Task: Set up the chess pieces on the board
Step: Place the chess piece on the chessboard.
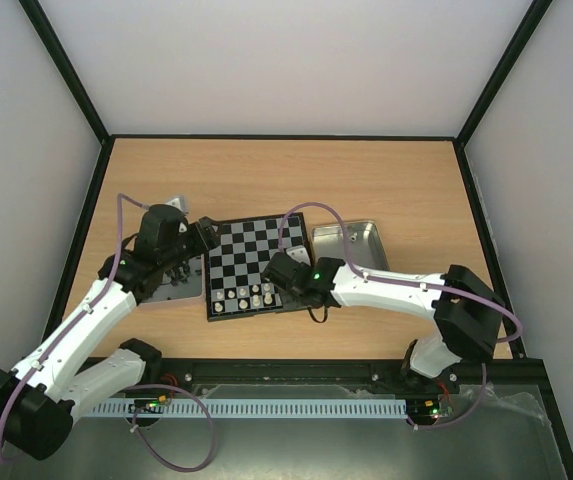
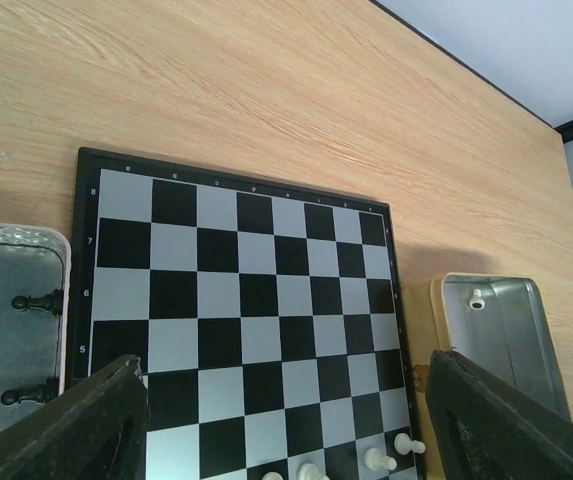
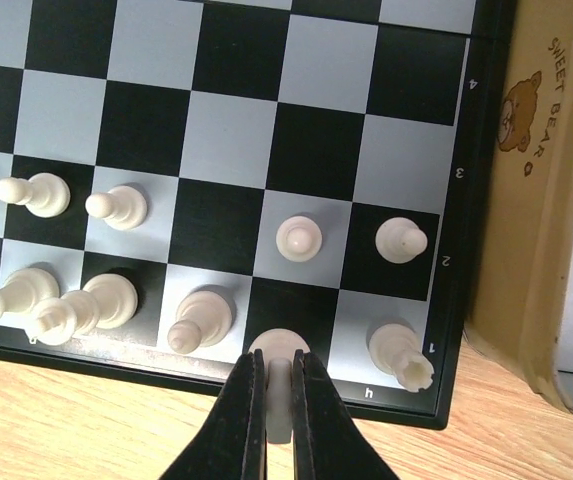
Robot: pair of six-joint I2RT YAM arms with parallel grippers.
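The board (image 1: 251,245) lies mid-table, with cream-white chess pieces (image 1: 246,295) in its two nearest rows. In the right wrist view my right gripper (image 3: 279,368) is shut on a cream-white piece (image 3: 279,345), whose base sits on the black square of the board (image 3: 226,130) beside the corner rook (image 3: 401,355). Two pawns (image 3: 299,238) stand just ahead of it. My left gripper (image 1: 204,235) hangs open over the board's left edge with nothing between its fingers (image 2: 86,430). From there the board (image 2: 236,290) shows mostly bare squares.
A metal tin (image 2: 16,330) left of the board holds black pieces (image 2: 34,301). It is partly hidden under the left arm in the top view. A second tin (image 1: 351,242) right of the board holds a white piece (image 2: 477,298). Black rails edge the table.
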